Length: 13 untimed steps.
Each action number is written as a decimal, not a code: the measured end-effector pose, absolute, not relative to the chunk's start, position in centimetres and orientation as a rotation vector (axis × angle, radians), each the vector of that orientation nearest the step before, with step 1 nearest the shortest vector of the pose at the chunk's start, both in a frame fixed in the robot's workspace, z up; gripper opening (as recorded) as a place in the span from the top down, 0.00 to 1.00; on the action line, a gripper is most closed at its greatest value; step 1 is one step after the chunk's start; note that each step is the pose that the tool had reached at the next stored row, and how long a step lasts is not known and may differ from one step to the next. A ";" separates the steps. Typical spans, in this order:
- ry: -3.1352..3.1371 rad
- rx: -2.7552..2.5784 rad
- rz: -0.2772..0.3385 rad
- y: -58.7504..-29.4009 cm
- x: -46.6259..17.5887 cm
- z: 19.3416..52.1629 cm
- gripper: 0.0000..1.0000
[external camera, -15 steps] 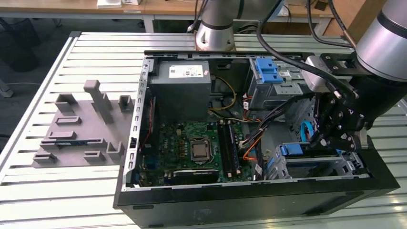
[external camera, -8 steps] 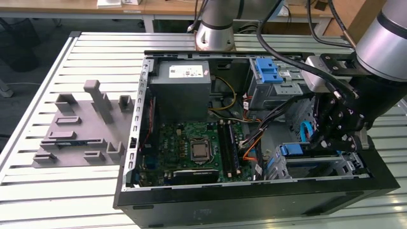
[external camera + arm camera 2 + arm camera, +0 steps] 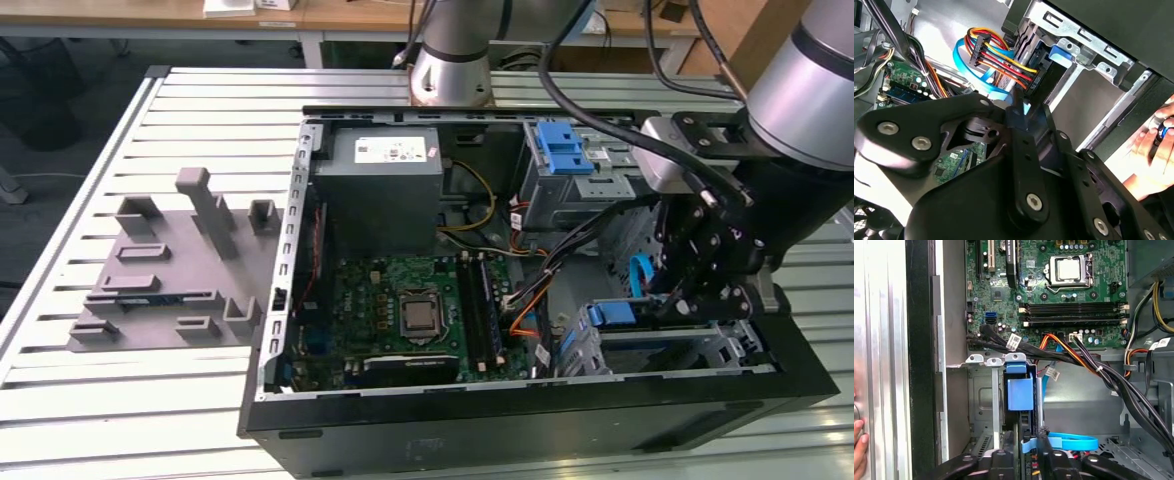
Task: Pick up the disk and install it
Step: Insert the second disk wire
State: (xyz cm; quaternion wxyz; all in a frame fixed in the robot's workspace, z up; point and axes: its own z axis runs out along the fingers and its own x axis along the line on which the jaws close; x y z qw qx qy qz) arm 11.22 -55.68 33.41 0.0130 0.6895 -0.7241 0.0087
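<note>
On a ribbed metal table (image 3: 160,400) an open computer case (image 3: 400,425) is laid flat, and within its drive cage (image 3: 985,390) (beside the motherboard (image 3: 1054,290)) the disk (image 3: 1020,395) is seen upright, gripped at its edge by the gripper (image 3: 1030,447), fingers narrowed on it.

Robotics lab, slatted aluminium table (image 3: 80,380), opened computer case (image 3: 534,410), wooden desks (image 3: 347,15)

Silver arm (image 3: 814,70), black gripper (image 3: 694,290) — round silver screws
</note>
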 end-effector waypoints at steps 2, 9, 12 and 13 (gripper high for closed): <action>-2.256 2.149 0.026 -55.7 11.2 33.6 0.68; -2.256 2.149 0.026 -55.7 11.2 34.2 0.62; -2.256 2.148 0.026 -55.7 11.2 34.6 0.62; -2.256 2.148 0.025 -55.7 11.2 34.7 0.62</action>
